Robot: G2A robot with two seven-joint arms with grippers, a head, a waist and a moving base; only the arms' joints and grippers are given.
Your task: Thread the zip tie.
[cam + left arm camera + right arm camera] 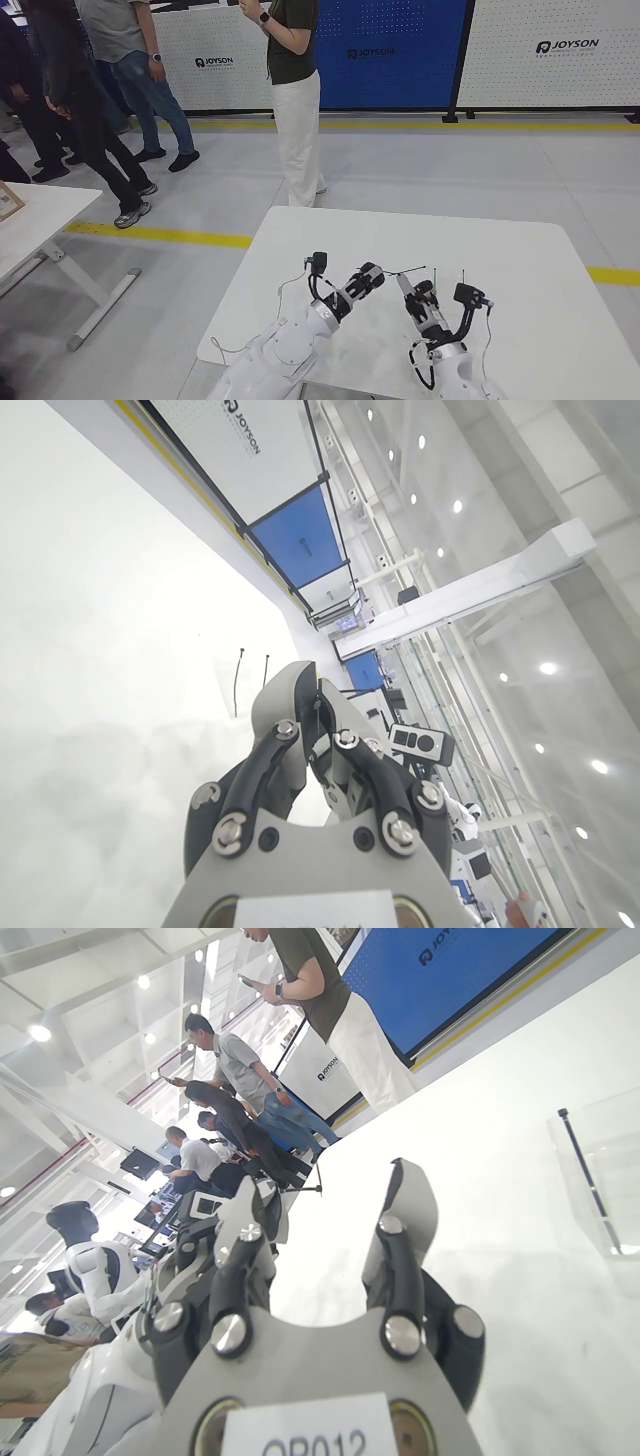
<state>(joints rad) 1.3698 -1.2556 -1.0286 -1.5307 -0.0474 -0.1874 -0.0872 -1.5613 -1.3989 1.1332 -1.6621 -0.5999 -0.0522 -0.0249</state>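
My left gripper [316,674] is shut on a thin black zip tie [317,706], which runs up between its pads. In the top view this zip tie [405,270] sticks out sideways from the left gripper [372,273] toward the right gripper [414,284]. The right gripper [322,1178] is open with nothing between its fingers. In the right wrist view the held zip tie's head [319,1188] shows just beyond the open fingers, with the left gripper [270,1210] behind it. Two more zip ties [237,680] [265,670] stand in a clear holder [567,1163].
The white table [330,250] stretches away from both arms, and its far edge [420,212] faces the aisle. The clear holder with its zip tie [585,1173] stands close beside the right gripper. People stand on the floor beyond the table.
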